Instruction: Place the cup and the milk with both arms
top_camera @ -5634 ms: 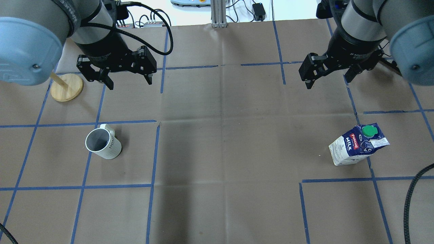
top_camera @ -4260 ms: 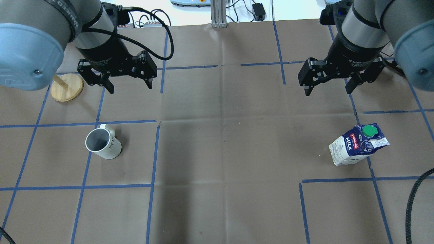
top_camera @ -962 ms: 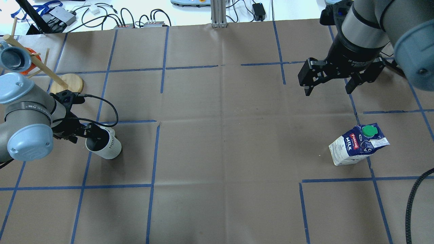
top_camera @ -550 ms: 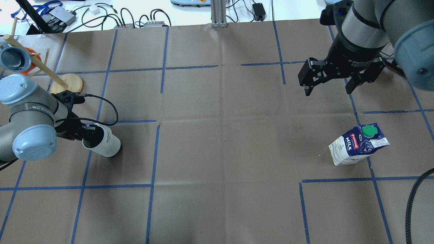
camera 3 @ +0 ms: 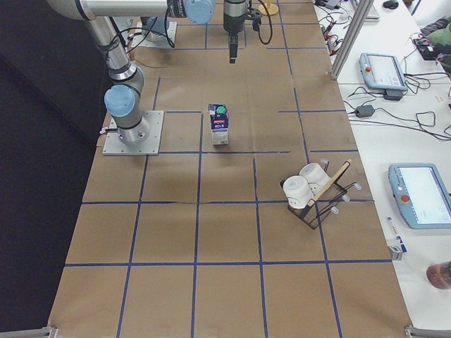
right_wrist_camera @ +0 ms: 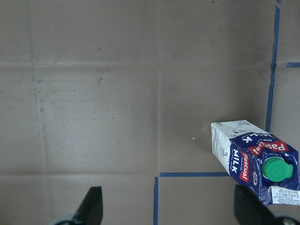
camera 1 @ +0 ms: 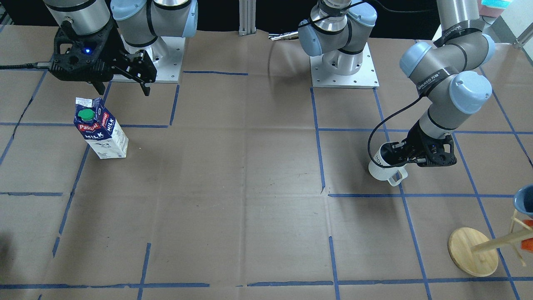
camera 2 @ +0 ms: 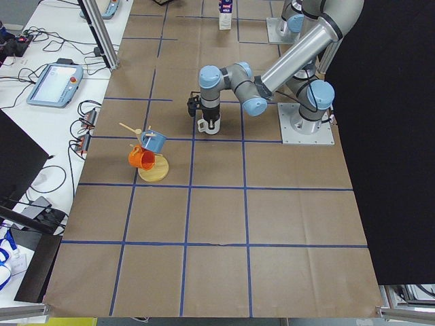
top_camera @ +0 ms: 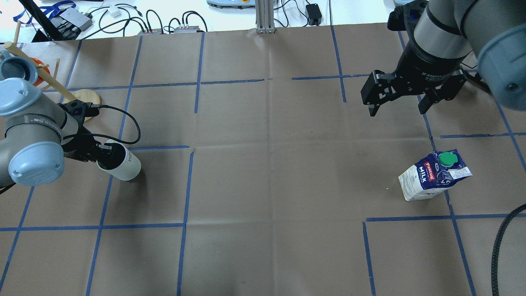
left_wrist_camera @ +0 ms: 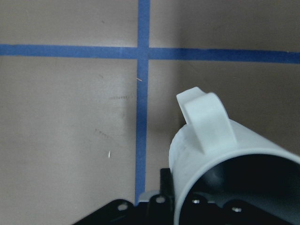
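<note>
- The left gripper [top_camera: 106, 153] was clamped on the rim of the cup [top_camera: 125, 166], with one finger inside it. The cup was upright, at the left of the table [top_camera: 267, 185].
- The right gripper [top_camera: 396, 111] hovered with its jaws apart, holding nothing.
- The milk [top_camera: 431, 176] stood upright, well apart from that gripper, on a tape line [top_camera: 452, 213].

Overhead view: bare table [top_camera: 271, 176] is stretching wide between cup [top_camera: 123, 166] and milk [top_camera: 431, 176]. Mug tree [top_camera: 92, 98] is crowding cup's 11 o'clock, beside left arm [top_camera: 37, 135]. Milk is standing at 5 o'clock of right gripper [top_camera: 396, 112], well apart, bare paper between.
</note>
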`<state>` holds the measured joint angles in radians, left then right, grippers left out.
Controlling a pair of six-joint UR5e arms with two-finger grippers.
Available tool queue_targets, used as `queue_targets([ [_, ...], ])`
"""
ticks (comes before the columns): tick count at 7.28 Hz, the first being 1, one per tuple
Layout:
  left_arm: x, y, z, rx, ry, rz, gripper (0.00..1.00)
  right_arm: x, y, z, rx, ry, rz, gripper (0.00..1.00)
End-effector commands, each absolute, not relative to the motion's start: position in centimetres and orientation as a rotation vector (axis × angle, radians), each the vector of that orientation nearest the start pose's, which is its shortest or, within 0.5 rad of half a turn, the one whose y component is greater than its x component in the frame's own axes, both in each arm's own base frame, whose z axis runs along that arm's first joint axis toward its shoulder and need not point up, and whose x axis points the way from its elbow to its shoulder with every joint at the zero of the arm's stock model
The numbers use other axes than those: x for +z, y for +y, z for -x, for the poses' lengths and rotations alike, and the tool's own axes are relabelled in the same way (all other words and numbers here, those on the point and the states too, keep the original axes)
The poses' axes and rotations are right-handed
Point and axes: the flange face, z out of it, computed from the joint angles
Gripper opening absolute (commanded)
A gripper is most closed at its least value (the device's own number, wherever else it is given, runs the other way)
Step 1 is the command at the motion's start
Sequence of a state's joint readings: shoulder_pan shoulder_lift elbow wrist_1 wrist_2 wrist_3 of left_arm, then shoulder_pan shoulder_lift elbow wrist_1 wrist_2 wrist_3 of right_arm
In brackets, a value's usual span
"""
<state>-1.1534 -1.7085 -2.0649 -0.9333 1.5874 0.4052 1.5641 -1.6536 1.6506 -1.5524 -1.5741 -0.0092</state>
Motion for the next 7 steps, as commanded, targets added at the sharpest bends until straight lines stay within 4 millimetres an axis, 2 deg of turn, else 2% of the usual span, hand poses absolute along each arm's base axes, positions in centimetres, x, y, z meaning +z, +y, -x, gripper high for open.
queue_targets([
  [1,29.0,-52.3,-0.5,0.014,3.114,-0.029,0.02,48.6,-45.6,-13.0,0.024,3.144,0.005,1.00],
  [2,29.8,-53.8,4.4,0.035,3.102,-0.038,0.02,48.6,-45.6,-13.0,0.024,3.144,0.005,1.00],
  [3,29.4,-56.0,9.2,0.038,3.097,-0.114,0.03,48.6,-45.6,-13.0,0.024,3.144,0.005,1.00],
  [5,28.0,-59.7,17.0,0.028,3.102,-0.186,0.03,48.6,-45.6,-13.0,0.024,3.144,0.005,1.00],
  [6,28.2,-61.3,20.3,0.015,3.097,-0.254,0.05,48.6,-45.6,-12.9,0.024,3.146,0.005,1.00],
  [7,27.9,-63.5,22.6,0.014,3.126,-0.283,0.05,48.6,-45.6,-13.0,0.024,3.146,0.007,1.00],
])
